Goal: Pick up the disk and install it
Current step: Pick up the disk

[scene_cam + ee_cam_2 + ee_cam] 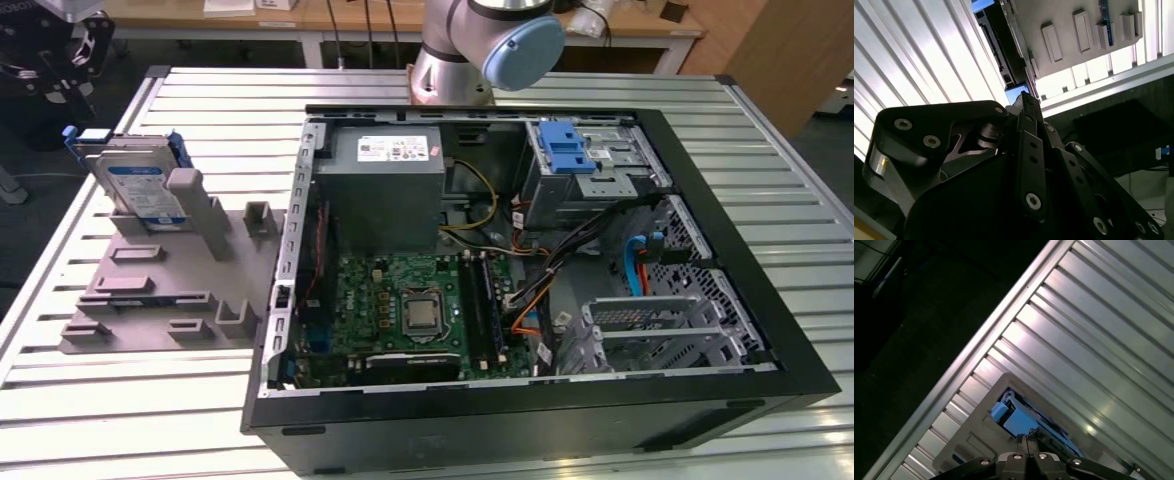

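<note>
Claw fingers are pressed together with nothing between them, as you can see in both wrist views; in the second wrist view the tip shows as one narrow dark blade. It hangs in the air over the disk and does not touch it. In the first wrist view you look straight down past the tip onto the disk's blue carrier, which sits just beside the point of the claw.

Look to the exterior view's left and you find the disk standing on edge in the grey holder, tilted back a little, with its white-and-blue label facing the camera and the blue bracket showing along its upper edge. The holder lies flat on the slatted metal bench, just beside the open computer case. In the second wrist view you see the disk edge-on as a dark slab, with the holder's pale raised blocks next to it.

Inside the case you can make out the big grey box with a white sticker at the far side, the green board below it, and the small blue latch with its silver cage towards the exterior view's right. Loose cables run between them. The arm's base stands on the bench behind the case. The disk is outside the case, well apart from the cage.
</note>
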`<state>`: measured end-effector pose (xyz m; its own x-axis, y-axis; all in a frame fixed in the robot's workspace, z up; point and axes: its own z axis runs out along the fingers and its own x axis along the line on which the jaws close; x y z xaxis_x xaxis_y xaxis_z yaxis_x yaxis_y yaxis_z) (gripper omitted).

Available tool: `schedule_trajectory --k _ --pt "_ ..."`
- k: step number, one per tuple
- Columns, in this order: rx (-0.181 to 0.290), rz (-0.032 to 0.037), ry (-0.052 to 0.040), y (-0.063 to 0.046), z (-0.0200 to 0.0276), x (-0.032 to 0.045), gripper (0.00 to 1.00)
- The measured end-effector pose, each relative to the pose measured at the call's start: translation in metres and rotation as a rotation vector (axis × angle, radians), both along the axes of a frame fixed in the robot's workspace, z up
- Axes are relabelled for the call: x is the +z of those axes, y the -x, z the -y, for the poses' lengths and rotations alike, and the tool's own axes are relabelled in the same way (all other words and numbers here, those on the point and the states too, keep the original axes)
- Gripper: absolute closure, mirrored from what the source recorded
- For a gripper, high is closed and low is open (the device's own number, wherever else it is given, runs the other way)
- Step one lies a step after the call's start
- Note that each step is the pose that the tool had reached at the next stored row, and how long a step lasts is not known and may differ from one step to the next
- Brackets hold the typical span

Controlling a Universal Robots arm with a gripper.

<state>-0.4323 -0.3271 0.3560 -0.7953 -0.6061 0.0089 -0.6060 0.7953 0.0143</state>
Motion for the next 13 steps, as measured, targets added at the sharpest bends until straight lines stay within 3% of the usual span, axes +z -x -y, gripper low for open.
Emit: schedule_trajectory --k 13 --pt "0.02 0.0 0.0 0.0 0.0 0.0 0.89"
